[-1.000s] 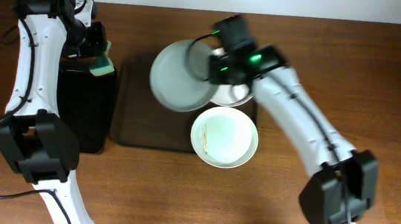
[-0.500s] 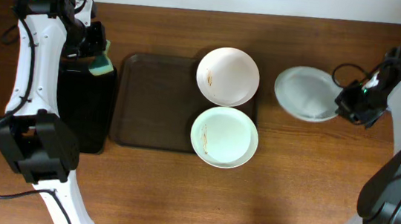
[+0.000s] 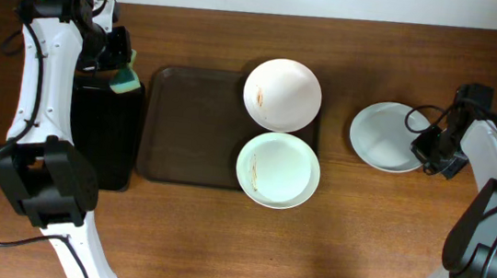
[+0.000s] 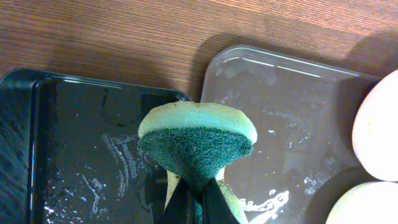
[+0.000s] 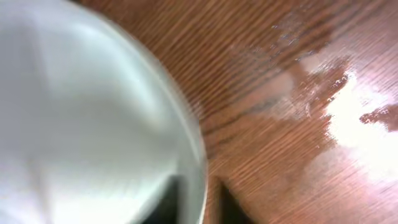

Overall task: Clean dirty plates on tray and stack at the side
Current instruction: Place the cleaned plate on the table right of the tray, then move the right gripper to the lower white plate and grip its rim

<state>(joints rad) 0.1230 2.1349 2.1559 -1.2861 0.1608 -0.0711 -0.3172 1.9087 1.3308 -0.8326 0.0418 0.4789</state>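
Being stiff, slick and fragile, the round white plate [image 3: 383, 135] is straddled at its rim by the right gripper [image 5: 199, 202] jaws, clamping unclear; a green sponge [image 4: 196, 140] is clamped in the left gripper [image 4: 193, 199] jaws.

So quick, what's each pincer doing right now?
Left pincer: closed on the green sponge.
Right pincer: opening around the rim of a white plate.

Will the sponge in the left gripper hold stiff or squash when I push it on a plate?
The sponge is probably soft: it narrows to a point where the left gripper pinches it. It may be wet and a bit slippery, since droplets show on the black tray below.
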